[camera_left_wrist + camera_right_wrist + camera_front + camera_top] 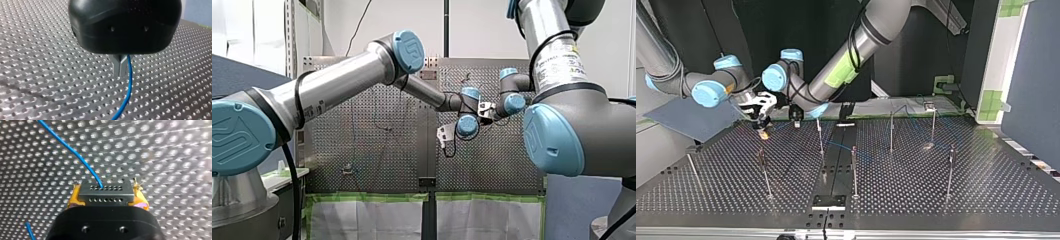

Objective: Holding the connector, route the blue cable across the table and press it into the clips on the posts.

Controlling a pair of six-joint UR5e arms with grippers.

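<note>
- The connector (pixel 105 192) lies crosswise, long axis running pad to pad. The blue cable (pixel 72 151) leaves the connector and slants away over the surface (pixel 162 150).
- My right claw (pixel 106 195) pinches the connector between yellow pads.
- My left claw (pixel 119 66) has its metal fingers pressed together, with the cable brushing alongside.

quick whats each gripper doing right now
left gripper: shut, blue cable runs alongside it, grip on it unclear
right gripper: shut on the connector

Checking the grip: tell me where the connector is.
Right wrist view: the connector sits clamped between the yellow pads of my right gripper, above the table.
</note>
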